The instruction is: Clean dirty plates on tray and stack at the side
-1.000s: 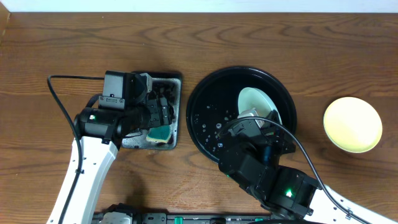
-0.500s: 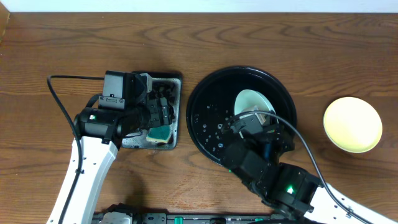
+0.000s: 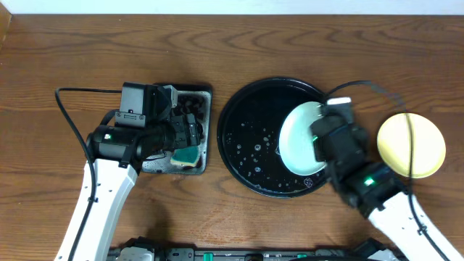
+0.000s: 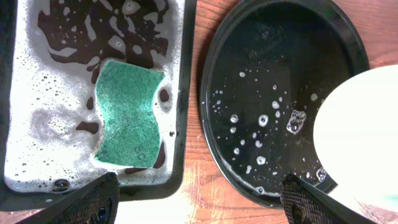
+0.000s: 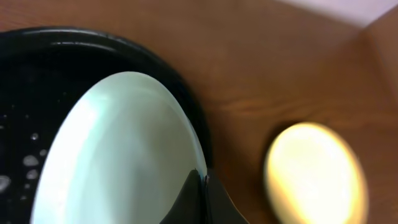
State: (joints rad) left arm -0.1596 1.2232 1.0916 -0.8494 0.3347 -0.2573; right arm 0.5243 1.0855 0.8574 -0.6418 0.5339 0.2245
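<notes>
Right claw [image 5: 203,190] nipped shut on the rim of the mint plate [image 5: 118,149], over the tray [image 5: 155,56].
The yellow plate [image 5: 314,171], blurred, sits on the counter [image 5: 249,62] right of this claw, probably the stacking spot; the left claw [image 4: 202,199], wide open and empty, is farther.

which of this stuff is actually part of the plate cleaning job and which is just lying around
Part of the job: mint plate, yellow plate, round black tray, green sponge, soapy sponge tray.
Just lying about: nothing.
</notes>
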